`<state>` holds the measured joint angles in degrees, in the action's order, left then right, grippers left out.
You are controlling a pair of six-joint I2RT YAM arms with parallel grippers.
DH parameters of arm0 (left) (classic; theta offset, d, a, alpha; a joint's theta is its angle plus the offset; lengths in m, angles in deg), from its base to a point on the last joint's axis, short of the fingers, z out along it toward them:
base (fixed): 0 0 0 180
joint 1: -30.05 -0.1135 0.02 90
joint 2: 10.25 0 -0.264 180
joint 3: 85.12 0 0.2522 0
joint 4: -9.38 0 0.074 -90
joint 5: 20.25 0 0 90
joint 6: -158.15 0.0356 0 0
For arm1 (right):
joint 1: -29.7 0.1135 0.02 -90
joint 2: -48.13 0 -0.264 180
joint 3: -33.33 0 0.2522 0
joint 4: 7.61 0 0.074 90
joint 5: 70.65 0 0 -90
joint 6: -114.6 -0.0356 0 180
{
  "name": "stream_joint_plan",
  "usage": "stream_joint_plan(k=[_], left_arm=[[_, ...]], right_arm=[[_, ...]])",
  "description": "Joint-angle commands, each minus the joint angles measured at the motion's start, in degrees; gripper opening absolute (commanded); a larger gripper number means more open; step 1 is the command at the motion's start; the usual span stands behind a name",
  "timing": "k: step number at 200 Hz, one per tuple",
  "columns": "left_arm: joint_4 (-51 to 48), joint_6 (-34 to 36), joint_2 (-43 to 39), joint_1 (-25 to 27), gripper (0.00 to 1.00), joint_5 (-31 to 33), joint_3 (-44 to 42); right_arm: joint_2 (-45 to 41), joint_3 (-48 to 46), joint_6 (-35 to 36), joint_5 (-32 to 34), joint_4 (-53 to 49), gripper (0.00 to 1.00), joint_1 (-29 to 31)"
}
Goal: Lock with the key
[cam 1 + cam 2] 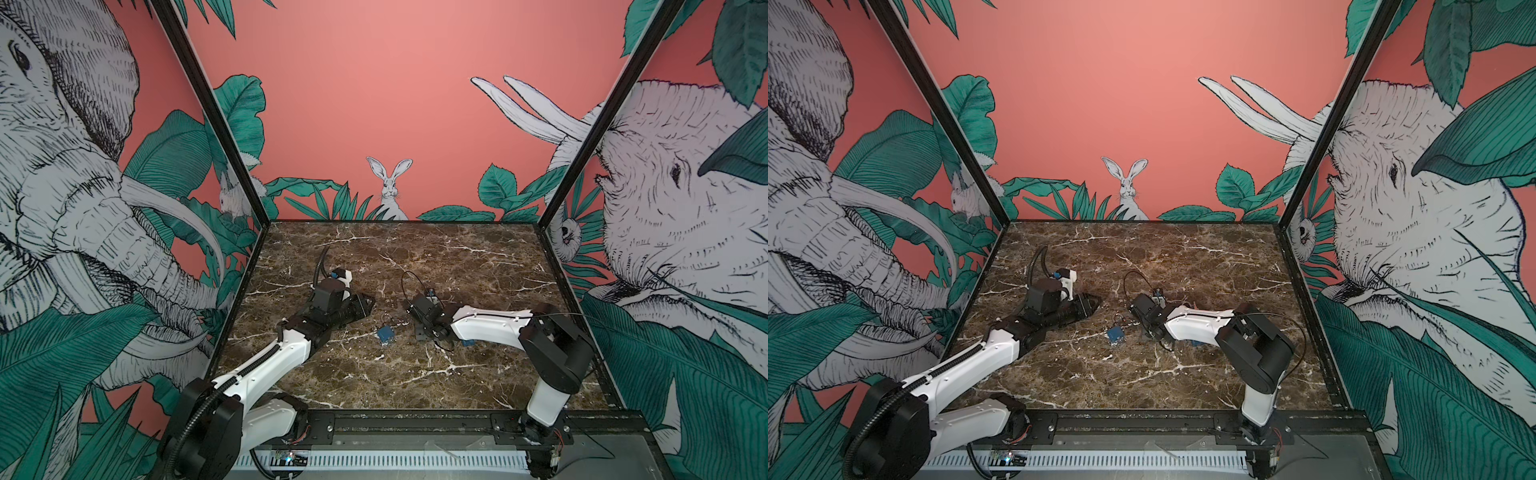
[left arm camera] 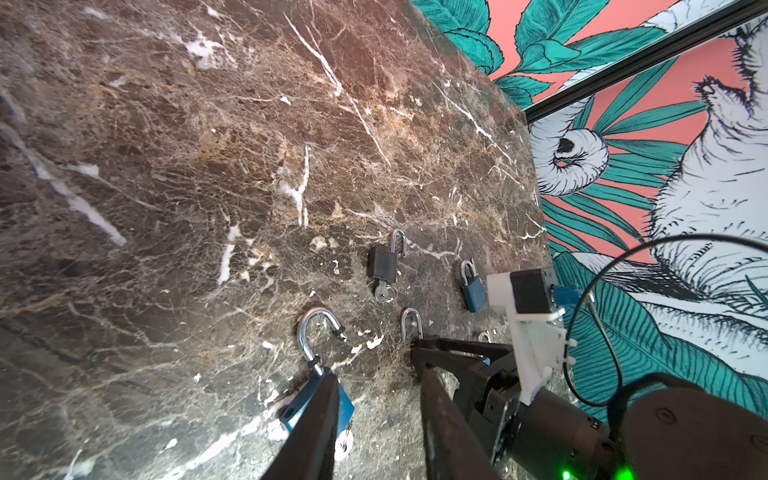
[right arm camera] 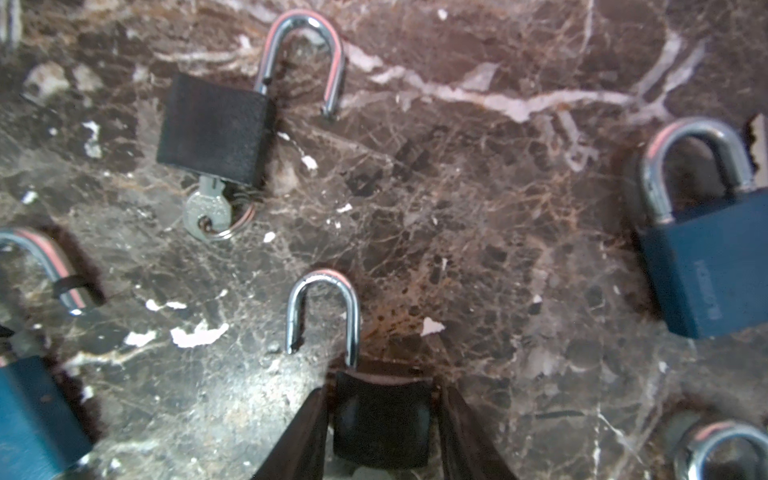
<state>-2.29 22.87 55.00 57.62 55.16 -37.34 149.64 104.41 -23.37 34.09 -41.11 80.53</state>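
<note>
Black padlock sits between jaws of right gripper, clamp unclear; left gripper half-open, empty, over blue padlock.

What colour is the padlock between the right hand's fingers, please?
Padlock: black, clearest in the right wrist view.

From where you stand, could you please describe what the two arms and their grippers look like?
Both the left arm and right arm have white shells and black joints. A black ribbed hose runs along the left one; a thin black cable loops over the right. The left gripper and right gripper have dark tapered fingers.
</note>
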Motion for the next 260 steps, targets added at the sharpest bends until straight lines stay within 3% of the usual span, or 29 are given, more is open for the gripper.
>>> stream_joint_plan(k=[1,67,115,152,211,260], left_arm=[[1.2,-0.1,0.2,-0.3,0.36,-0.6,0.8],[1.1,0.0,0.7,-0.3,0.36,-0.6,1.1],[0.7,0.4,0.8,-0.3,0.36,-0.7,1.5],[-1.7,3.3,0.8,-0.3,0.35,-2.5,2.7],[-3.2,7.3,-0.9,-0.2,0.38,-8.9,3.2],[5.7,5.0,1.5,0.1,0.41,-18.3,2.5]], right_arm=[[1.7,1.1,0.8,0.1,-1.5,0.40,-0.2],[3.6,2.1,1.6,-0.8,-1.7,0.38,-0.6],[2.7,2.0,3.0,-1.3,-1.6,0.25,-0.7],[-2.1,1.2,7.2,-2.4,-0.1,0.23,-0.7],[-11.9,-0.1,13.1,-5.7,1.0,0.23,-0.6],[-15.5,-0.7,13.9,-9.8,1.8,0.23,-0.6]])
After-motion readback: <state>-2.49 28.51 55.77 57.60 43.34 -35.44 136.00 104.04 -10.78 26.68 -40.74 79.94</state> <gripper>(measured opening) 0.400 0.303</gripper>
